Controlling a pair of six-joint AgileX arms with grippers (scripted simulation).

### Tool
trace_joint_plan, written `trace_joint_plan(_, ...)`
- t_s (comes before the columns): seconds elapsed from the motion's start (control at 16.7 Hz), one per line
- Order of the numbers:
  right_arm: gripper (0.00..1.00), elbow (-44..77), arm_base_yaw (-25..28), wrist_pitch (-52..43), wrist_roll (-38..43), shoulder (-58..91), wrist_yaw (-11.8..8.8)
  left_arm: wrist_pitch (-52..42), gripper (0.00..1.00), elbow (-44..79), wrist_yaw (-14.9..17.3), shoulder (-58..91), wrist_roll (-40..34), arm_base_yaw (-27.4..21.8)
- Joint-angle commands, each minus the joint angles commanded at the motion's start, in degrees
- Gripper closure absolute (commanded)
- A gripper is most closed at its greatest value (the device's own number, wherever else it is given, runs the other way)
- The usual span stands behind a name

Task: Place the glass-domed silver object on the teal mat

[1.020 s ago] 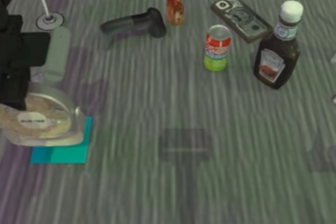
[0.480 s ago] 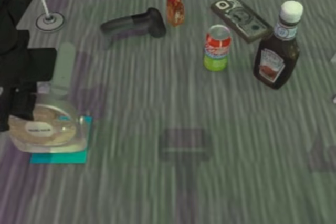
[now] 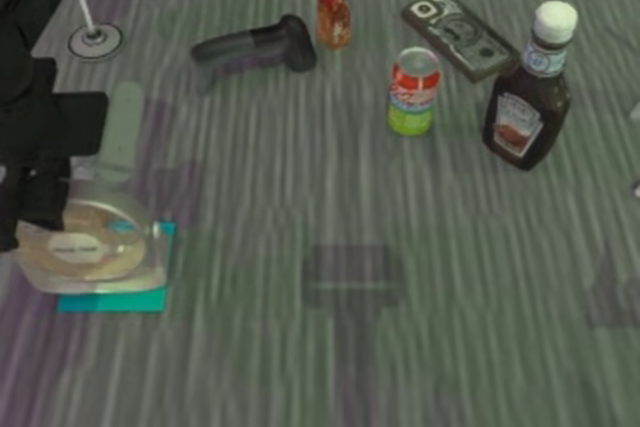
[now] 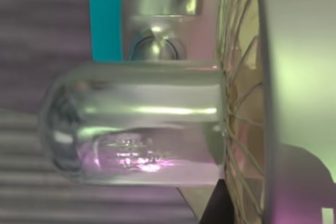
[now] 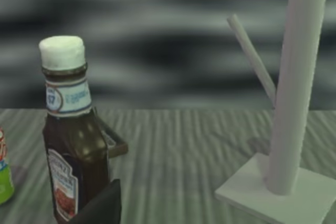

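Our left gripper [image 3: 45,197] sits at the table's [image 3: 420,347] left edge over the glass-domed silver object [image 3: 95,247], which lies across the teal mat [image 3: 110,297], covering most of it, likely set there for release. We cannot tell how far the fingers are spread. The striped grey-green tabletop meets a dark, blurred backdrop. Of our right arm, only a dark fingertip shows.

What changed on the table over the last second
The left gripper carried the glass-domed silver object toward the table's right and farther over the teal mat, which it now largely covers. The grip looks unchanged. The soda can, brown sauce bottle and black scanner stayed put.
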Motion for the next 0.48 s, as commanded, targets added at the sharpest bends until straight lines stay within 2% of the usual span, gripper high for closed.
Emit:
trace_joint_plan(0.42, 0.00, 0.0, 0.0, 0.0, 0.0, 0.0, 0.0, 0.0, 0.02, 0.0, 0.0, 0.0, 0.0, 0.0)
trace_joint_plan(0.48, 0.00, 0.0, 0.0, 0.0, 0.0, 0.0, 0.0, 0.0, 0.00, 0.0, 0.0, 0.0, 0.0, 0.0)
